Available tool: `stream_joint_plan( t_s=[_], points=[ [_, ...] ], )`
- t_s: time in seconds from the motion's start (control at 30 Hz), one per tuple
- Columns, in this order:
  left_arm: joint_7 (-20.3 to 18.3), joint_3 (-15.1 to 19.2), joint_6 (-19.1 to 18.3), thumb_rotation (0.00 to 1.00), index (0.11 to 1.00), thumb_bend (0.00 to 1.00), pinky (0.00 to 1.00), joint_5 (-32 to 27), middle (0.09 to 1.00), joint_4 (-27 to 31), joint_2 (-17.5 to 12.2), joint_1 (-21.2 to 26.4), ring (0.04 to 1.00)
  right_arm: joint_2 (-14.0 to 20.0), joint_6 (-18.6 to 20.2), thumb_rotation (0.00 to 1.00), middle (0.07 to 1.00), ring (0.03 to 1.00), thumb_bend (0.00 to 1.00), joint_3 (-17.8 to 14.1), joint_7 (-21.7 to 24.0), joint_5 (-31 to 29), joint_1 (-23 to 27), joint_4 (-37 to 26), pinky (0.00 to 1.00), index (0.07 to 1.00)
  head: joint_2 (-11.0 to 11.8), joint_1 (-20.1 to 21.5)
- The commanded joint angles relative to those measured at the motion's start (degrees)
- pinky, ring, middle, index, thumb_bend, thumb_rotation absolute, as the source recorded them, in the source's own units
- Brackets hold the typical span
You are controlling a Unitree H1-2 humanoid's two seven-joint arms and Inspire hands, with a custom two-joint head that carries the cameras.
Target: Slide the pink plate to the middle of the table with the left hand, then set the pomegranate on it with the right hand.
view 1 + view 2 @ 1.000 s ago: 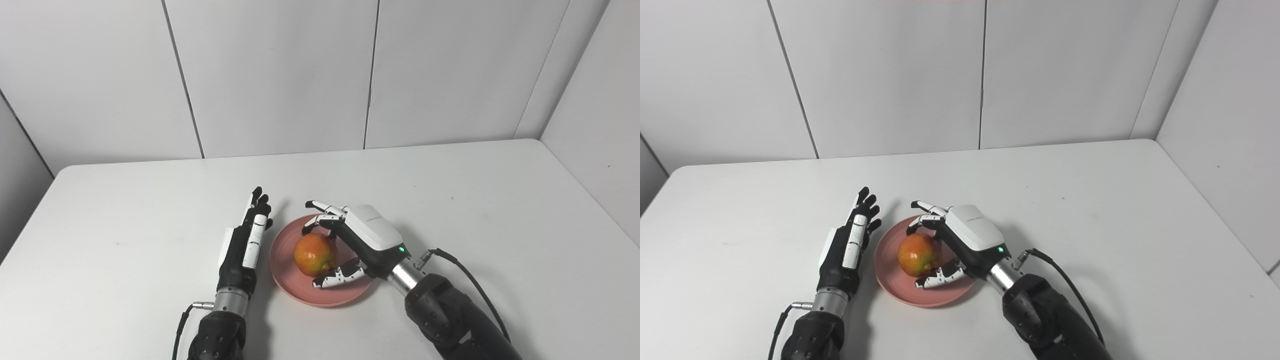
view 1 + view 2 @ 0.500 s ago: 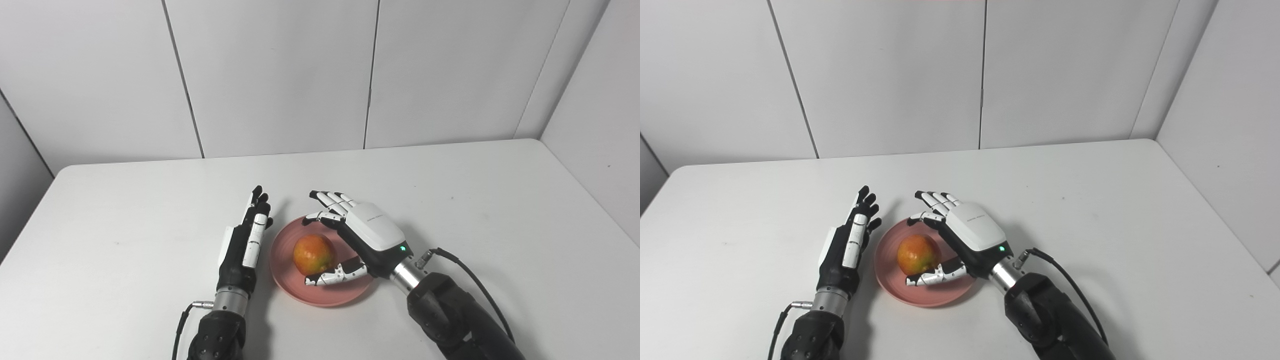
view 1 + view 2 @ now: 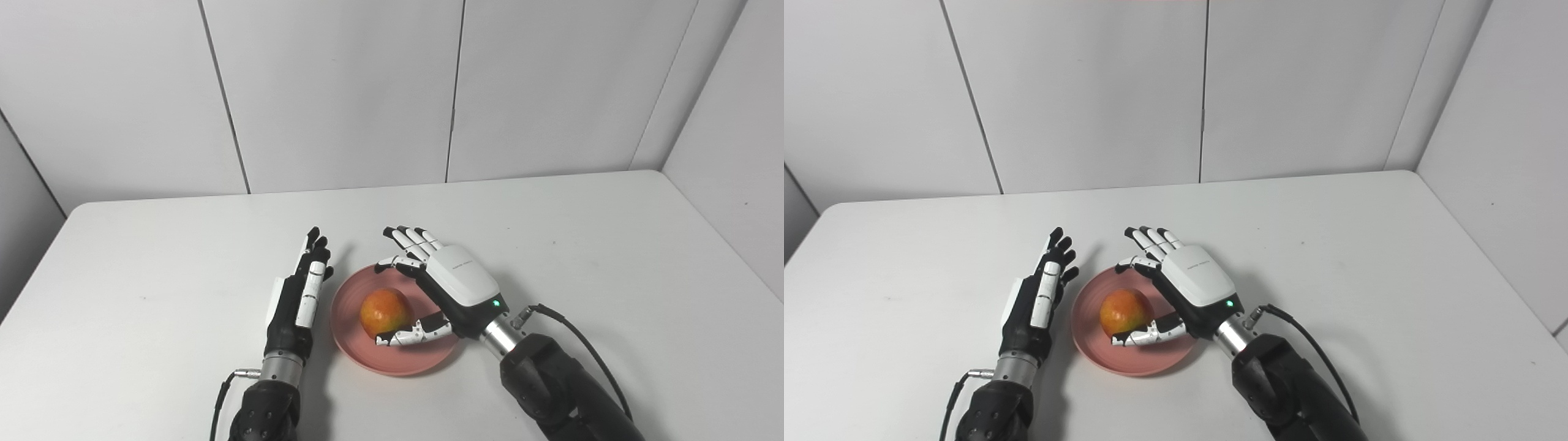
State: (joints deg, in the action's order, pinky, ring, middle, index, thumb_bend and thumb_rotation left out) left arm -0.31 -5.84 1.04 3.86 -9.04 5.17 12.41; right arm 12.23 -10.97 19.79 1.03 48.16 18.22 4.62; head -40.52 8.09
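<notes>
Left eye view: pomegranate (image 3: 384,311) sits on the pink plate (image 3: 367,361), a bit left of the plate's centre, plate near the middle of the white table (image 3: 582,245) on the near side. Right hand (image 3: 450,288) hangs over the plate's right half, fingers spread and reaching toward the far rim, thumb lying low along the near side of the fruit; I can't tell whether the thumb touches it, but nothing is clamped on it. Left hand (image 3: 300,291) stands edge-on just left of the plate, fingers straight and apart, holding nothing; a thin gap to the rim seems to show. Right eye view: same layout, the fruit (image 3: 1124,311) rests free on the plate (image 3: 1127,366), with the right hand (image 3: 1191,285) unclenched above and behind it and the left hand (image 3: 1036,297) flat and empty beside the rim. Handling guess: fruit looks firm, round, smooth-skinned, moderately heavy, so it can roll on a shallow dish; if regrasped, wrap it around the widest part with thumb opposite fingers, not pinch at the top. Plate looks rigid, light and slick on this tabletop; push low at the rim's side, slowly, or the fruit rolls off.
</notes>
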Motion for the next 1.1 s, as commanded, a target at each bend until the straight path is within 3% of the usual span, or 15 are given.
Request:
stream_joint_plan(
  t_s=[0.0, 0.1, 0.17, 0.37, 0.6, 0.83, 1.07],
  points=[
    [0.49, -0.2, 1.35, 1.0, 0.967, 0.6, 0.91, 0.42, 0.976, 2.09, 0.74, 1.95, 0.958, -0.04, -0.78, 0.64, 1.0, 1.0, 0.68, -1.14, -1.87, -1.63, 1.08, -2.77, 0.98, 0.863, -0.01, -0.05],
    [0.91, 0.36, 1.55, 1.0, 0.961, 0.61, 0.92, -0.28, 0.973, 1.79, 1.12, 1.97, 0.962, -0.93, -0.84, 0.64, 1.0, 1.0, 0.68, -3.43, -2.51, -6.1, -0.32, -4.07, 0.94, 0.939, -0.05, -0.06],
    [1.43, 0.86, 1.76, 1.0, 0.953, 0.62, 0.92, -0.63, 0.967, 1.45, 1.46, 2.11, 0.957, -1.41, -1.11, 0.66, 1.0, 1.0, 0.66, -5.19, -2.66, -9.98, -1.25, -4.4, 0.99, 0.988, -0.01, 0.03],
    [1.8, 1.85, 3.02, 1.0, 0.939, 0.63, 0.91, -1.55, 0.955, 0.43, 1.78, 2.56, 0.944, -2.2, -1.26, 0.81, 1.0, 1.0, 0.68, -9.22, -2.68, -18.17, -3.53, -4.61, 0.91, 1.0, -0.09, 0.06],
    [1.08, 2.67, 3.85, 1.0, 0.939, 0.62, 0.91, -3.44, 0.954, 0.24, 1.68, 2.71, 0.943, -2.85, -0.59, 0.91, 1.0, 1.0, 0.65, -11.07, -2.37, -22.31, -4.88, -4.0, 0.98, 1.0, -0.67, 0.06],
    [-1.61, 3.11, 3.21, 1.0, 0.968, 0.61, 0.93, -5.94, 0.977, 1.29, 0.24, 2.45, 0.963, -5.02, 3.32, 0.97, 1.0, 1.0, 0.65, -11.11, -0.07, -26.12, -6.0, -5.66, 0.94, 1.0, -0.97, 0.1],
    [-4.87, 3.1, 3.5, 1.0, 0.998, 0.61, 0.98, -7.7, 0.999, 1.55, -2.1, 2.22, 0.994, -8.58, 8.84, 0.99, 1.0, 1.0, 0.62, -12.54, 0.2, -29.71, -7.02, -6.65, 1.0, 1.0, -0.78, 0.83]
  ],
)
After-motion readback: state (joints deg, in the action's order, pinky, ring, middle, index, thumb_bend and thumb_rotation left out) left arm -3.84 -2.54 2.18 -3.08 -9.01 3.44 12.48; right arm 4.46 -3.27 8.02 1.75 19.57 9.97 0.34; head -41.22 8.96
